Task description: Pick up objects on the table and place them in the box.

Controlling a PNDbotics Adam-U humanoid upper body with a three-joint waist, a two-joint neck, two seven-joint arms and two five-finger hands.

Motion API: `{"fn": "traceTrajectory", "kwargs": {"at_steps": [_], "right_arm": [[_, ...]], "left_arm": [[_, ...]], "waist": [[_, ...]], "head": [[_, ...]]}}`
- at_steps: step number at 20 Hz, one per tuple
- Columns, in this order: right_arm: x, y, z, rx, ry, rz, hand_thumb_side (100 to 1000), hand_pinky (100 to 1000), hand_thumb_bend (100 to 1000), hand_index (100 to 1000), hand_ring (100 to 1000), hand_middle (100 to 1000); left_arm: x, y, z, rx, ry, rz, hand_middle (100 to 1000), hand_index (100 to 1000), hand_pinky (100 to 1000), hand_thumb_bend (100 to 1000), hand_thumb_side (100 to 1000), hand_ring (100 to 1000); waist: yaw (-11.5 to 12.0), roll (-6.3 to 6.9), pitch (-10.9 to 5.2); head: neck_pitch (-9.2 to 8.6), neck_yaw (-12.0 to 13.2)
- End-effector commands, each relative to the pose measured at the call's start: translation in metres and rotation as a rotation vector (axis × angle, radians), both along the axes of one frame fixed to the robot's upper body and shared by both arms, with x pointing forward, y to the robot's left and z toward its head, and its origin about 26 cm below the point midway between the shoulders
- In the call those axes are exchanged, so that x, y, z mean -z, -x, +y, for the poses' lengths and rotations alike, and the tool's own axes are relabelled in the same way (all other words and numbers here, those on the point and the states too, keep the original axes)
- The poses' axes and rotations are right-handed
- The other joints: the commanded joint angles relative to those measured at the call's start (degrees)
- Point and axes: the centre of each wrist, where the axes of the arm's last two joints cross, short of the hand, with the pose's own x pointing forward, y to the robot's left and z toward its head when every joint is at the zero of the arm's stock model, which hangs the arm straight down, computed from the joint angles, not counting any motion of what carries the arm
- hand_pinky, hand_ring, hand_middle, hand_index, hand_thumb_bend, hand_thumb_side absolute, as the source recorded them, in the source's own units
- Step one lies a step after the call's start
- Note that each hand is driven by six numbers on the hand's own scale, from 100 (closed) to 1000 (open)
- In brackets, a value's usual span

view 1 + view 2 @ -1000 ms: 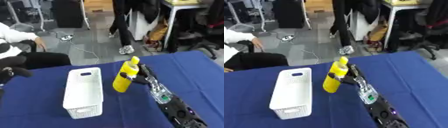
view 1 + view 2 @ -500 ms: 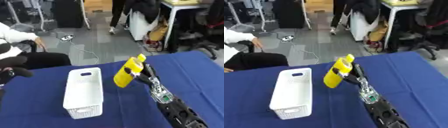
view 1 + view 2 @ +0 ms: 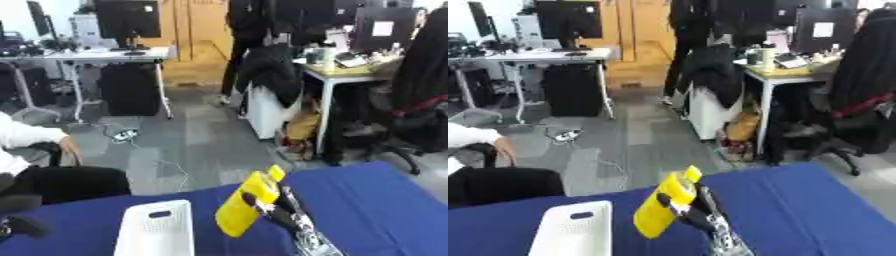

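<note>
The right robot hand (image 3: 278,212) rises from the lower edge of the left eye view, its dark fingers curled round a yellow bottle (image 3: 246,204) and gripping it from the right side. The bottle is held clear of the blue table (image 3: 376,200) and leans with its cap toward the upper right, its base toward the lower left. Just left of the robot hand, and a little below the bottle's base, stands the white box (image 3: 155,231), a slotted bin with a handle cut-out in its near-top wall; the bottle is beside it, not over its opening, and they do not touch. Only the upper end of the box shows, so its inside is only partly in view. At the far left edge, well apart from the right robot hand, a dark rounded shape (image 3: 19,226) sits low in the left eye view; it may be the left robot hand, but its fingers cannot be made out. Beyond the table's far edge, past the robot hand, lies a grey floor (image 3: 188,135), with a black office chair (image 3: 418,120) to the right.
</note>
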Motion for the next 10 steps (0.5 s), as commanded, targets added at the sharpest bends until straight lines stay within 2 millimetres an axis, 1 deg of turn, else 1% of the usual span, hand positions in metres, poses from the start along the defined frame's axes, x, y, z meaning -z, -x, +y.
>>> {"fn": "traceTrajectory", "kwargs": {"at_steps": [1, 3, 5, 6, 7, 8, 9, 10], "right_arm": [[-0.03, -0.002, -0.005, -0.02, 0.0, -0.063, 450, 100, 660, 293, 100, 172], [-0.035, -0.001, -0.004, -0.036, -0.006, -0.071, 452, 100, 656, 292, 100, 171], [-0.04, -0.001, -0.002, -0.052, -0.011, -0.079, 460, 100, 671, 292, 100, 167], [-0.043, -0.001, -0.001, -0.062, -0.013, -0.085, 454, 100, 652, 292, 100, 167], [-0.045, 0.0, 0.0, -0.071, -0.015, -0.088, 456, 100, 651, 292, 100, 166], [-0.048, 0.0, 0.002, -0.082, -0.017, -0.093, 458, 100, 649, 292, 100, 166], [-0.05, 0.0, 0.004, -0.09, -0.018, -0.095, 458, 100, 649, 293, 100, 166], [-0.052, 0.0, 0.006, -0.098, -0.02, -0.096, 458, 100, 647, 293, 100, 166]], "left_arm": [[-0.006, 0.002, 0.002, 0.0, -0.015, -0.023, 909, 872, 667, 264, 754, 795], [-0.005, 0.002, 0.002, -0.002, -0.017, -0.022, 910, 873, 666, 263, 754, 795], [-0.005, 0.002, 0.002, -0.004, -0.018, -0.021, 910, 873, 667, 264, 754, 795], [-0.005, 0.002, 0.003, -0.004, -0.019, -0.02, 910, 873, 667, 264, 753, 795], [-0.005, 0.003, 0.003, -0.005, -0.019, -0.02, 910, 873, 667, 264, 753, 795], [-0.005, 0.003, 0.003, -0.006, -0.018, -0.02, 910, 873, 667, 264, 753, 795], [-0.004, 0.003, 0.003, -0.006, -0.018, -0.019, 910, 873, 667, 264, 753, 795], [-0.004, 0.003, 0.003, -0.007, -0.018, -0.018, 910, 873, 667, 264, 753, 795]], "waist": [[-0.1, -0.07, -0.98], [-0.1, -0.09, -0.97], [-0.2, -0.1, -0.99], [-0.2, -0.1, -1.03], [-0.2, -0.1, -1.06], [-0.2, -0.09, -1.09], [-0.2, -0.08, -1.12], [-0.1, -0.07, -1.15]], "head": [[-1.04, -0.9], [-0.55, -0.6], [1.29, 0.2], [3.64, 1.4], [5.25, 2.2], [7.3, 3.3], [8.7, 3.9], [10.57, 4.7]]}}
